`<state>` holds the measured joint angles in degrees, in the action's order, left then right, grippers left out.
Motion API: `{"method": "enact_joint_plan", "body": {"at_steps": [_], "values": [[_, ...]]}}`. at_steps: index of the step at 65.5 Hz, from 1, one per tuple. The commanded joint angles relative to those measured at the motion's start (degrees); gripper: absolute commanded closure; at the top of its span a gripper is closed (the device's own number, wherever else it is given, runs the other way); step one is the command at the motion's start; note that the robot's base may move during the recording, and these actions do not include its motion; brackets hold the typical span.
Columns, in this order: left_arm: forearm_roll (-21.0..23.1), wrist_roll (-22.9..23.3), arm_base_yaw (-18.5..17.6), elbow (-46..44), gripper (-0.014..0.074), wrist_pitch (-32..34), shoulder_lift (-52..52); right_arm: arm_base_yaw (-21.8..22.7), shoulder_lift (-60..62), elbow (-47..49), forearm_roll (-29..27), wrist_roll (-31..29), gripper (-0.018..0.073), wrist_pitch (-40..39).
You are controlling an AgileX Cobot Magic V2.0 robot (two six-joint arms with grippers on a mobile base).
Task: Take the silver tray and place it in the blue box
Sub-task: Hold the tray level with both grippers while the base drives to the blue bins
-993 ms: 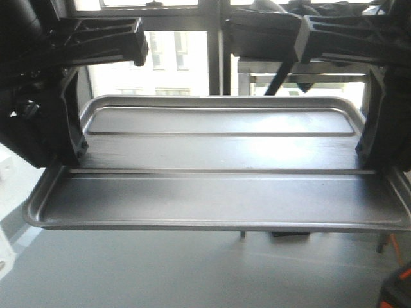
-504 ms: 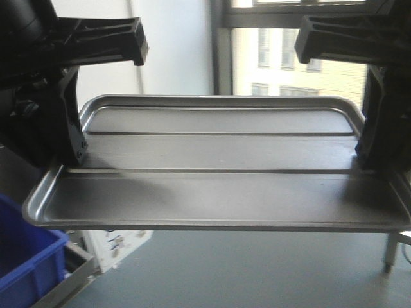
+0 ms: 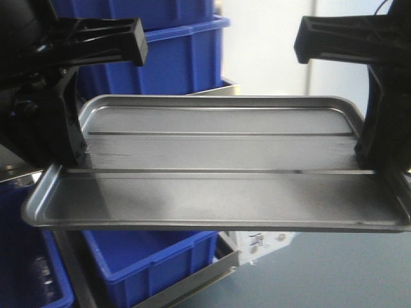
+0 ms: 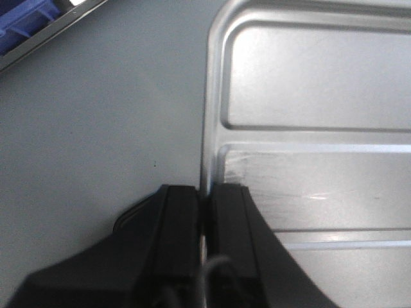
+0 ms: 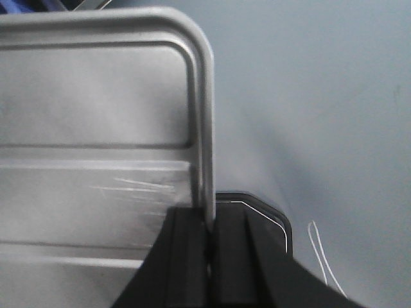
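The silver tray (image 3: 218, 192) hangs level in the air across the front view, its two long ridges showing. My left gripper (image 3: 72, 159) is shut on its left rim, and my right gripper (image 3: 372, 159) is shut on its right rim. In the left wrist view the gripper (image 4: 204, 189) pinches the tray's (image 4: 321, 83) rim. In the right wrist view the gripper (image 5: 207, 215) pinches the tray's (image 5: 96, 83) rim. Blue crates stand behind the tray (image 3: 173, 58) and below it (image 3: 154, 263). I cannot tell which is the wide blue box.
The crates sit on a metal rack whose rail (image 3: 192, 282) runs below the tray. A white labelled carton (image 3: 263, 240) lies beyond it. Grey floor (image 4: 96, 115) lies under the tray. A blue crate corner (image 4: 26, 22) shows at the left wrist view's top left.
The scene behind the tray has swung: the windows are gone and the blue crates and rack have come in from the left. The tray stays held the same way in both grippers.
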<state>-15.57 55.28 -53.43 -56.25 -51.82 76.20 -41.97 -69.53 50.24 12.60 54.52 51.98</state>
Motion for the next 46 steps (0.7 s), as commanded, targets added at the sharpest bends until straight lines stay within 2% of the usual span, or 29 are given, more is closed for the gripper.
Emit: {"method": "enact_joint_plan", "body": {"at_steps": [1, 46], "values": [[-1.8, 0.6, -0.3, -1.4, 0.0610, -0.3, -1.8, 0.1, 1.2, 1.3, 2.5, -0.2, 0.0510, -0.2], [-1.8, 0.6, -0.3, -1.4, 0.0610, -0.3, -1.8, 0.1, 1.2, 1.3, 2.5, -0.2, 0.0510, -0.2]]}}
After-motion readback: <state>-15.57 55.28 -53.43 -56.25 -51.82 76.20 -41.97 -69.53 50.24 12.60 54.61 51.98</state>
